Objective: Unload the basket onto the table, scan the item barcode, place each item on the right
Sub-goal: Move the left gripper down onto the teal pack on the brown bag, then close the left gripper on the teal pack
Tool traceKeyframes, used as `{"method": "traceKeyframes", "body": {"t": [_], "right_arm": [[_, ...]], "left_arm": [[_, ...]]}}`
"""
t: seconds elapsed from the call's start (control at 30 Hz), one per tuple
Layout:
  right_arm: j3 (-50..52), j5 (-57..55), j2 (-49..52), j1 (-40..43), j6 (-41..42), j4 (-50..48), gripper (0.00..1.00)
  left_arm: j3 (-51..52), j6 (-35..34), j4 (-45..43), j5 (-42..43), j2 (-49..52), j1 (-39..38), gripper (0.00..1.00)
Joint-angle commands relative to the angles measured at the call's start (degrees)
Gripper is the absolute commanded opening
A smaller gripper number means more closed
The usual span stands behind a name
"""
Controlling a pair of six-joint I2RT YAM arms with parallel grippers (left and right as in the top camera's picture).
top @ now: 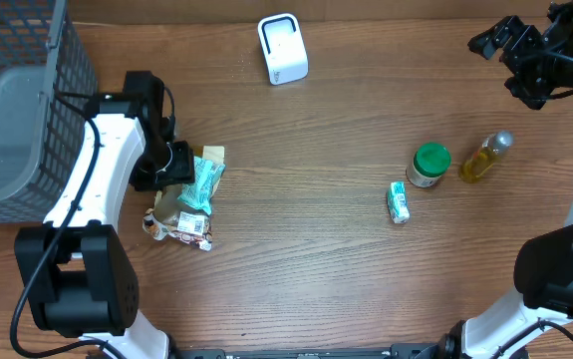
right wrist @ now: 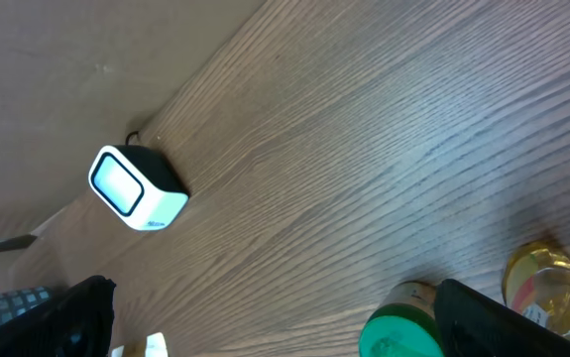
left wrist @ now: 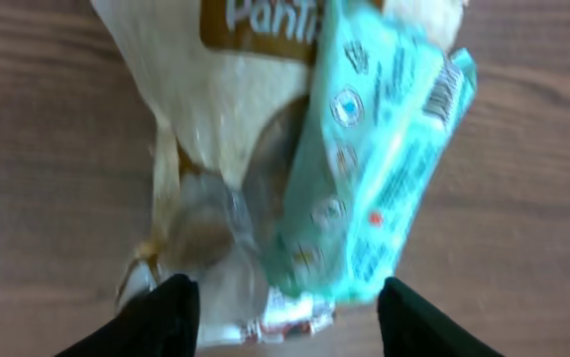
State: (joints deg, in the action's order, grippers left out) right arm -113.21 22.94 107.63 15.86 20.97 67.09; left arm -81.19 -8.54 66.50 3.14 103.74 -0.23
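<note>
A pile of packets lies at the table's left: a teal packet [top: 204, 182] [left wrist: 384, 149] with a barcode at its end, on a beige bag [top: 171, 204] [left wrist: 235, 99] and a clear wrapper [left wrist: 215, 228]. My left gripper [top: 171, 170] [left wrist: 285, 319] is half closed above the pile, its fingers not touching the packets. The white barcode scanner [top: 283, 48] [right wrist: 136, 188] stands at the back centre. My right gripper [top: 505, 45] [right wrist: 275, 327] hangs wide open and empty at the far right, high above the table.
A green-lidded jar [top: 429, 165] [right wrist: 399, 327], a yellow oil bottle [top: 485, 157] [right wrist: 547, 288] and a small green carton [top: 398, 202] stand right of centre. A grey wire basket [top: 27, 110] fills the back left corner.
</note>
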Motion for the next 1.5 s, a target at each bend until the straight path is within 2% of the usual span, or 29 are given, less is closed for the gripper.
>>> {"method": "traceKeyframes", "body": {"t": [0.0, 0.1, 0.33, 0.53, 0.63, 0.83, 0.97, 1.03, 1.3, 1.37, 1.47], "right_arm": [[-1.2, -0.4, -0.8, 0.0, -0.4, -0.1, 1.0], [-1.2, -0.4, -0.8, 0.0, -0.4, -0.1, 1.0], [-1.2, -0.4, -0.8, 0.0, -0.4, -0.1, 1.0], [-1.2, -0.4, -0.8, 0.0, -0.4, -0.1, 1.0], [-1.2, -0.4, -0.8, 0.0, -0.4, -0.1, 1.0], [-1.2, -0.4, -0.8, 0.0, -0.4, -0.1, 1.0], [-1.2, -0.4, -0.8, 0.0, -0.4, -0.1, 1.0], [-1.2, -0.4, -0.8, 0.0, -0.4, -0.1, 1.0], [-1.2, -0.4, -0.8, 0.0, -0.4, -0.1, 1.0], [-1.2, -0.4, -0.8, 0.0, -0.4, -0.1, 1.0], [-1.2, -0.4, -0.8, 0.0, -0.4, -0.1, 1.0]], "left_arm": [[4.0, 0.6, -4.1, 1.9, -0.3, 0.3, 0.57], [8.2, 0.6, -9.1, 3.1, -0.2, 0.0, 0.56], [12.2, 0.4, -14.3, 4.3, -0.2, 0.0, 0.44], [10.9, 0.4, -14.3, 4.5, -0.3, 0.2, 0.06], [7.3, 0.4, -13.0, 8.3, -0.3, 0.2, 0.04], [3.2, 0.6, -12.7, 22.8, -0.3, -1.3, 0.04], [3.3, -0.7, -13.3, 23.2, -0.2, -3.3, 0.04], [3.3, -1.4, -13.6, 20.3, -0.2, -4.5, 0.04], [3.5, -8.0, -12.8, -4.3, -0.2, -7.4, 0.04], [3.5, -8.2, -11.8, -7.6, -0.2, -7.4, 0.04], [3.5, -7.9, -11.4, -7.7, -0.2, -7.2, 0.04]]}}
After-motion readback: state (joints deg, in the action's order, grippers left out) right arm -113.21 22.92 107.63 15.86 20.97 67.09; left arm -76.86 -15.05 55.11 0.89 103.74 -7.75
